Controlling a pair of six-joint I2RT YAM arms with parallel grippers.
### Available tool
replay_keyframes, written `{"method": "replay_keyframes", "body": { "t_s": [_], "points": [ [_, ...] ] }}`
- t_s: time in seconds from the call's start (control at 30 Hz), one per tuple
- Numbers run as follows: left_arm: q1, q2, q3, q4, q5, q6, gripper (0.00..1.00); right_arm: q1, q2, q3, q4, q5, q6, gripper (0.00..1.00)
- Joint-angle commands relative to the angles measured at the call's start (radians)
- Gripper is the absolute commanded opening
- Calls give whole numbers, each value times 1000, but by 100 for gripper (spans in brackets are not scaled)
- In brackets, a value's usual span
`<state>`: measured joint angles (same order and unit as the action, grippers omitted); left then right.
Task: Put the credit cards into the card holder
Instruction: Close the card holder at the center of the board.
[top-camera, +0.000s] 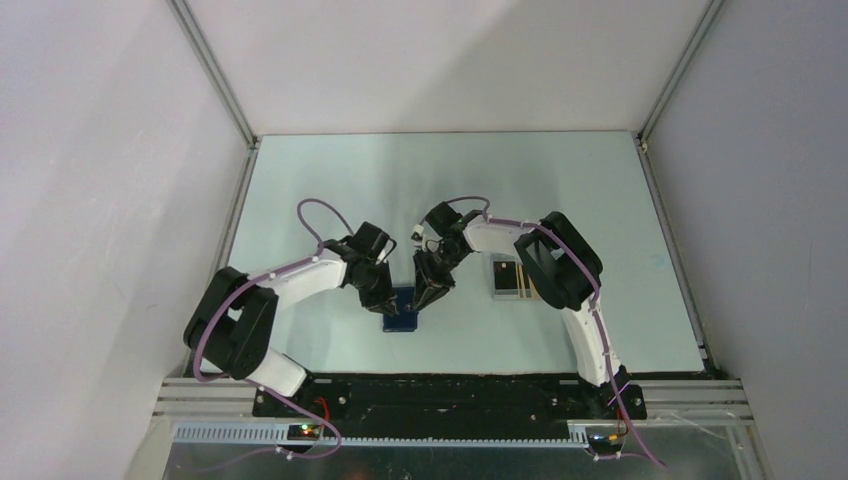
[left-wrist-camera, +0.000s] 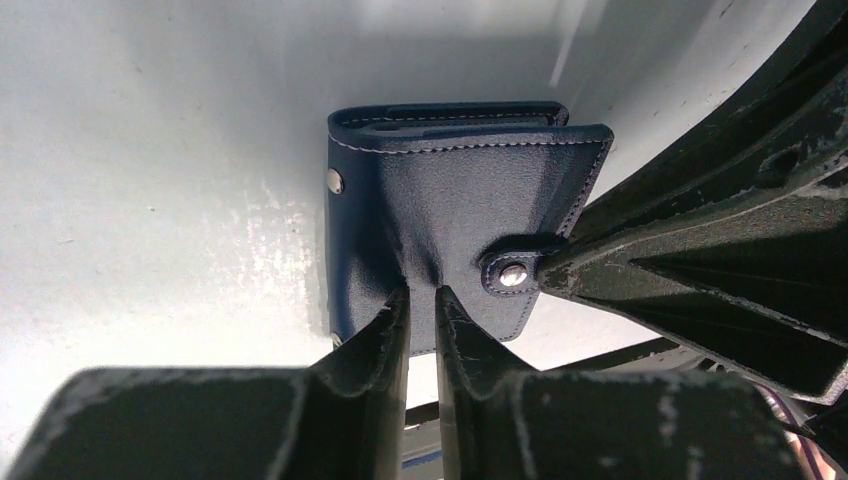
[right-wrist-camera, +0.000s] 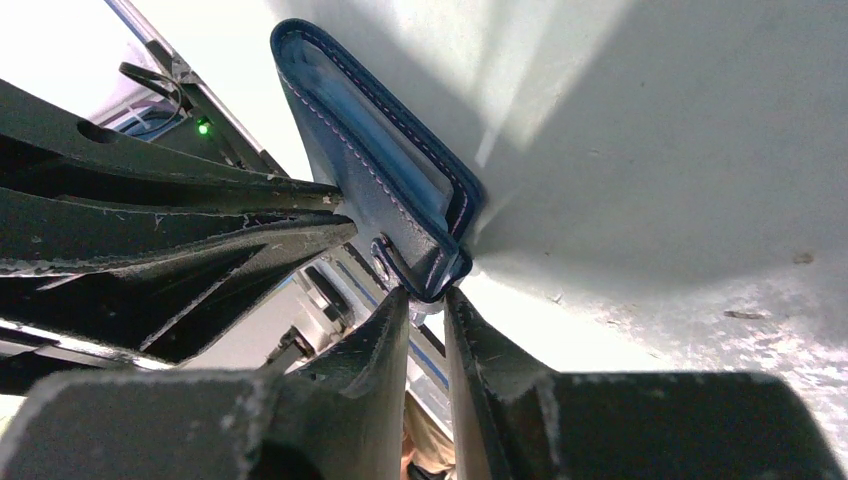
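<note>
The navy-blue card holder (top-camera: 400, 318) is at the table's middle front, between both grippers. In the left wrist view it (left-wrist-camera: 450, 200) lies flat, and my left gripper (left-wrist-camera: 422, 292) is shut on its front flap. My right gripper (right-wrist-camera: 428, 292) pinches the holder's corner (right-wrist-camera: 400, 190) at the snap clasp tab (left-wrist-camera: 513, 273). From above, the left gripper (top-camera: 385, 303) and right gripper (top-camera: 425, 298) meet over the holder. Thin orange-yellow strips (top-camera: 526, 287), apparently the credit cards, lie to the right, half hidden by the right arm.
A clear case with a dark base (top-camera: 505, 276) lies right of the grippers, against the right arm's elbow (top-camera: 560, 262). Metal rails (top-camera: 240, 130) and white walls frame the table. The arm bases sit on the black bar (top-camera: 440, 395) at the near edge.
</note>
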<state>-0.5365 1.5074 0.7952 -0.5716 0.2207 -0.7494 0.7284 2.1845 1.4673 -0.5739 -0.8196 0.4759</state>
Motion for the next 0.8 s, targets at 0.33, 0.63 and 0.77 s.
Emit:
{"method": "replay_keyframes", "body": {
  "t_s": [0.33, 0.63, 0.77],
  "points": [
    [-21, 40, 16, 17, 15, 20, 19, 40, 36, 22, 37, 77, 0, 24],
    [-23, 41, 16, 17, 14, 20, 18, 75, 30, 15, 45, 178, 20, 26],
    [-23, 42, 16, 18, 13, 21, 18, 78, 17, 5, 69, 188, 29, 28]
  ]
}}
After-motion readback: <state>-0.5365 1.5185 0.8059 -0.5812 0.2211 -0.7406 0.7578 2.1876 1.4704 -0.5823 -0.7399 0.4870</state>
